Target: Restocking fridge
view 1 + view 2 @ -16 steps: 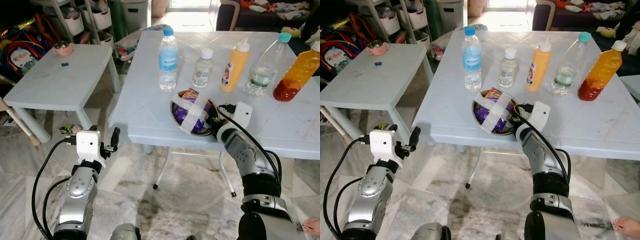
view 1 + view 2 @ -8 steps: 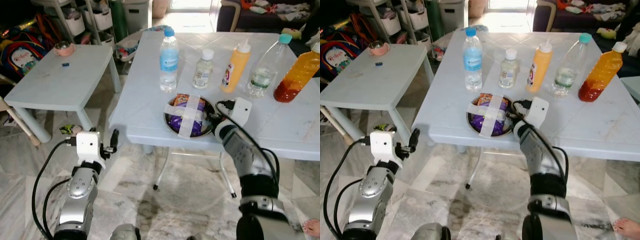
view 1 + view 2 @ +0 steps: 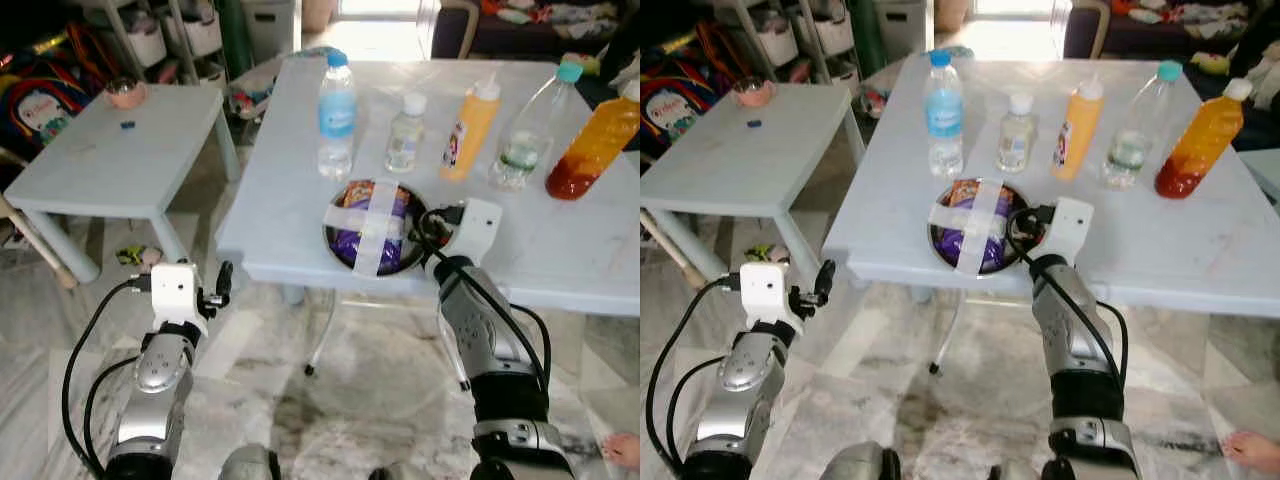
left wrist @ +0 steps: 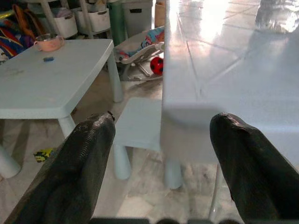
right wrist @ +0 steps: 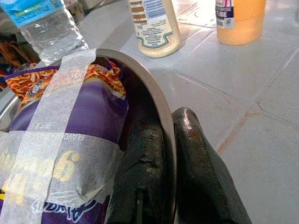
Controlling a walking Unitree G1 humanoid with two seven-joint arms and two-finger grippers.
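A low pale side bench (image 3: 110, 150) stands to the left, carrying a pink cup (image 3: 125, 94) and a small blue object (image 3: 128, 125). Behind it sit white storage bins (image 3: 150, 40) on a rack and a colourful backpack (image 3: 40, 105). A red ball (image 4: 157, 66) lies on the marble floor (image 3: 350, 390).

Above the pale blue surface (image 3: 300, 215), my right gripper holds a metal bowl (image 3: 372, 232) by its rim near the front edge (a taped purple packet inside); behind it stand a water bottle (image 3: 336, 118), small bottle (image 3: 405, 134), orange squeeze bottle (image 3: 472, 130), clear bottle (image 3: 533, 130) and juice bottle (image 3: 597, 145).
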